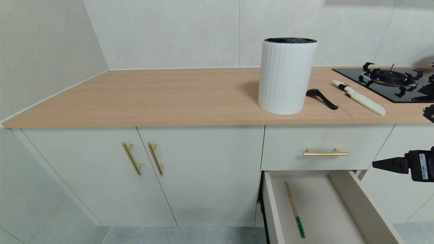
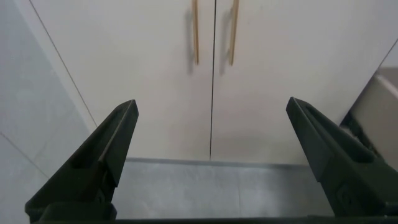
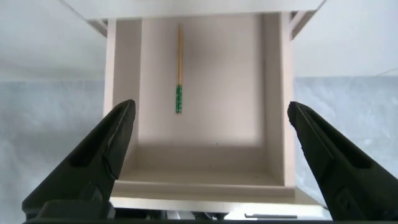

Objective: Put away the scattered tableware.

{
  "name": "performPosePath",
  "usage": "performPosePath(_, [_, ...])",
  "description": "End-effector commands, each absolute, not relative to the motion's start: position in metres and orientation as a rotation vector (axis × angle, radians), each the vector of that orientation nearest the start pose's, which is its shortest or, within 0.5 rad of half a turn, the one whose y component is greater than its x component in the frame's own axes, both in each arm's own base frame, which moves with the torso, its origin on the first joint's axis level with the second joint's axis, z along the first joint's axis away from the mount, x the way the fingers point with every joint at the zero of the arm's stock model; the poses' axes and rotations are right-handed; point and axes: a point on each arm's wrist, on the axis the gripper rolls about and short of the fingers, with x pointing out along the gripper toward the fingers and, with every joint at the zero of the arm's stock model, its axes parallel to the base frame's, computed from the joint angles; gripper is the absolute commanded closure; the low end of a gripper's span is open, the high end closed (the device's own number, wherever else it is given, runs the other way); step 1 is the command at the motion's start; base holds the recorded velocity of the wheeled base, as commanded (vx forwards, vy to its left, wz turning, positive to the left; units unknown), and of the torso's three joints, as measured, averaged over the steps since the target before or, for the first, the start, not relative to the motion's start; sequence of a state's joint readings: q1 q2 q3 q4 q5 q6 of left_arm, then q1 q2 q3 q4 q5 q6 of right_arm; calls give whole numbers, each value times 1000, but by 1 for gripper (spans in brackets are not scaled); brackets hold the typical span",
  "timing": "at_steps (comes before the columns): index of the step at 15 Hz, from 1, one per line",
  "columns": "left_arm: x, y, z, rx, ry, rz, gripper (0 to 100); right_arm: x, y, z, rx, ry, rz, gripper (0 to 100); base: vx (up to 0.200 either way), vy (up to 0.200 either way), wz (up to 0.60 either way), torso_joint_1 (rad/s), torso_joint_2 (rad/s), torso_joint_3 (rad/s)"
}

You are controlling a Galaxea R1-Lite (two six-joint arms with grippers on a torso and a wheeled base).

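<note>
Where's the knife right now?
In the head view, the white knife lies flat on the countertop at the right, between the black utensil beside the white knife block and the gas hob.

On the countertop (image 1: pixel 169 95) you have one white ribbed holder (image 1: pixel 286 76), one black utensil (image 1: pixel 322 98) and one knife (image 1: pixel 359 97) — three loose things — plus one hob (image 1: pixel 407 93) with one burner (image 1: pixel 388 75) you can see. Below, you can count two cabinet doors (image 1: pixel 91 176), one shut drawer (image 1: pixel 291 149) and one open drawer (image 1: pixel 356 203), with three gold handles (image 1: pixel 326 153) among them. The open drawer holds one set of green-tipped chopsticks (image 1: pixel 294 210) — lying so tight together that you can't tell one stick from two.
</note>
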State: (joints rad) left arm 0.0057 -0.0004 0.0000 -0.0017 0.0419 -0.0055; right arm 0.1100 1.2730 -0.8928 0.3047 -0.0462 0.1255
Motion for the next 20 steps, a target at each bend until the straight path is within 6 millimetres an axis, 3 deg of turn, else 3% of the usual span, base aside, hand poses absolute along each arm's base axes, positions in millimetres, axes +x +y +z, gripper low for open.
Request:
performPosePath(1, [-23, 1, 76, -5, -3, 49, 0, 183, 19, 225, 66, 698, 18, 0, 0, 0, 0, 178, -466, -295])
performPosePath(15, [-23, 1, 76, -5, -3, 49, 0, 200, 22, 208, 14, 733, 40, 0, 0, 0, 0, 174, -433, -254])
performPosePath(16, [-23, 1, 76, -6, -3, 49, 0, 217, 24, 204, -4, 696, 50, 0, 0, 0, 0, 32, -56, -41])
performPosePath(20, [-23, 1, 76, -6, -3, 48, 0, 320, 22, 176, -72, 551, 174, 0, 0, 0, 0, 0, 0, 0])
